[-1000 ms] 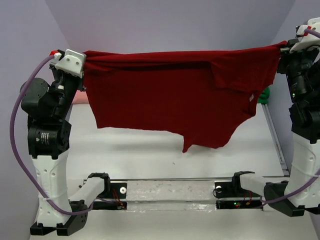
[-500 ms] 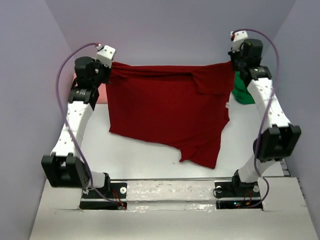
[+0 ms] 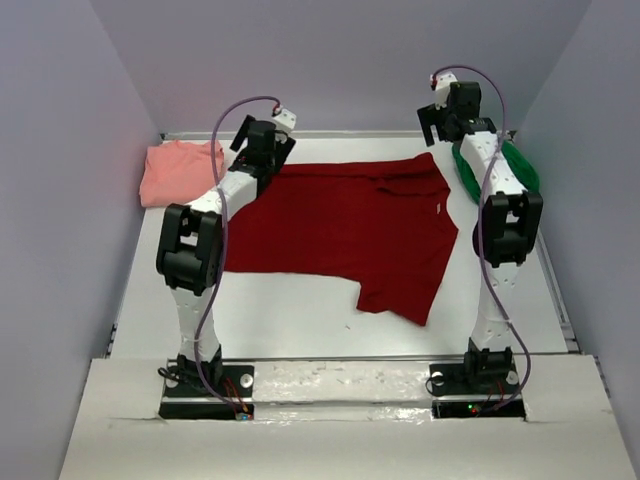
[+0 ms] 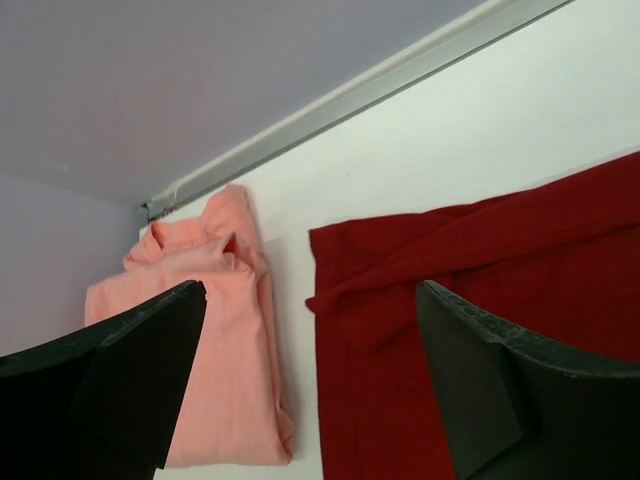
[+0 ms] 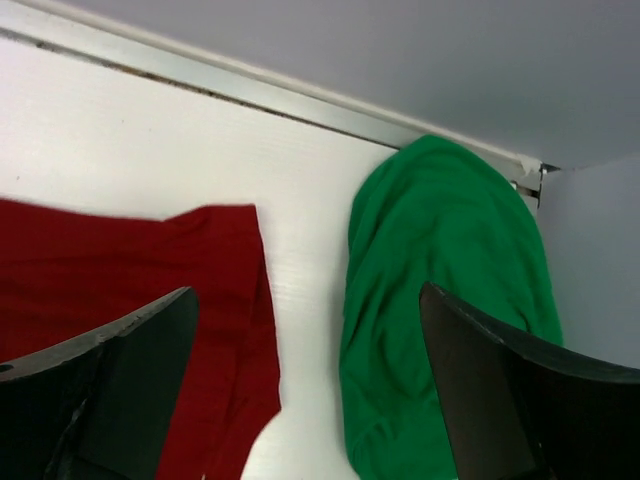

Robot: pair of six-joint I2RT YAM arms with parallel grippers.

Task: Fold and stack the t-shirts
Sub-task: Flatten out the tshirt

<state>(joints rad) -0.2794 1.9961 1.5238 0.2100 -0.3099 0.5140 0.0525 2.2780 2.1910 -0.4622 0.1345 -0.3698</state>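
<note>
Left claw point(image 4: 310, 290) agape, pink shirt point(image 3: 180, 172) beside red shirt point(image 3: 340, 225), green shirt point(image 5: 440, 280) opposite

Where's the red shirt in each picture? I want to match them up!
Top view: the red shirt lies spread in the middle.
Left wrist view: the red shirt is at the lower right, beside the pink shirt.
Right wrist view: the red shirt is at the lower left, beside the green shirt.
Shared landmark: the metal rail behind it, in all three.

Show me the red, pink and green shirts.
dark red t-shirt point(image 3: 340, 225), top view, middle of its body.
salmon-pink t-shirt point(image 3: 178, 172), top view, its centre.
bright green t-shirt point(image 5: 440, 220), right wrist view, middle of the bundle.
</note>
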